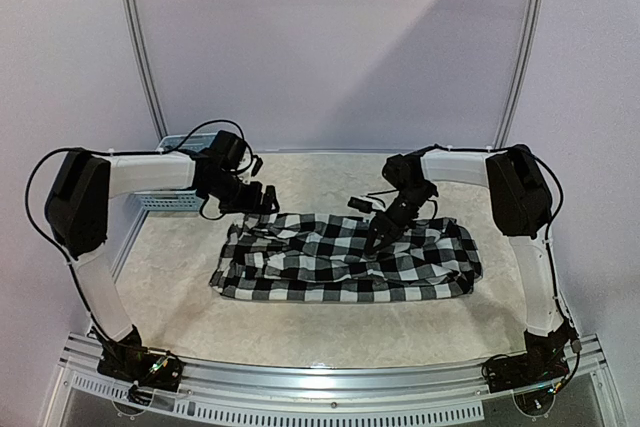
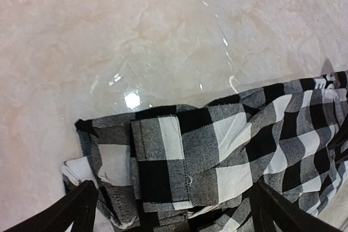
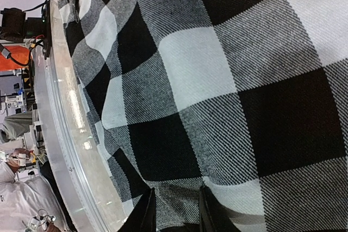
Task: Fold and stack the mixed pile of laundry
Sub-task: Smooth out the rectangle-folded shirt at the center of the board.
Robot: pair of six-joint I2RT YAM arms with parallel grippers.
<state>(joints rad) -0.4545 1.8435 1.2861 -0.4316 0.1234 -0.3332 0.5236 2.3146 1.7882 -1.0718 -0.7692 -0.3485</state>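
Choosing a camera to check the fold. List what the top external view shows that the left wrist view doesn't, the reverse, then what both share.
Top external only: the left arm, the right arm, the right end effector down on the checked shirt, and the light blue basket at the far left of the table. Left wrist only: a stitched cuff up close, framed by the open left end effector. Both: the checked shirt lying on the pale table.

The left arm point(image 1: 150, 172) reaches in from its side, elbow high, forearm level, wrist turned inward. Its jaws stand wide apart, the fingers point(image 2: 70, 213) gripping nothing. The right arm point(image 1: 455, 165) mirrors it, wrist dipping steeply, its jaws drawn close on a fold of the checked shirt point(image 1: 340, 257).
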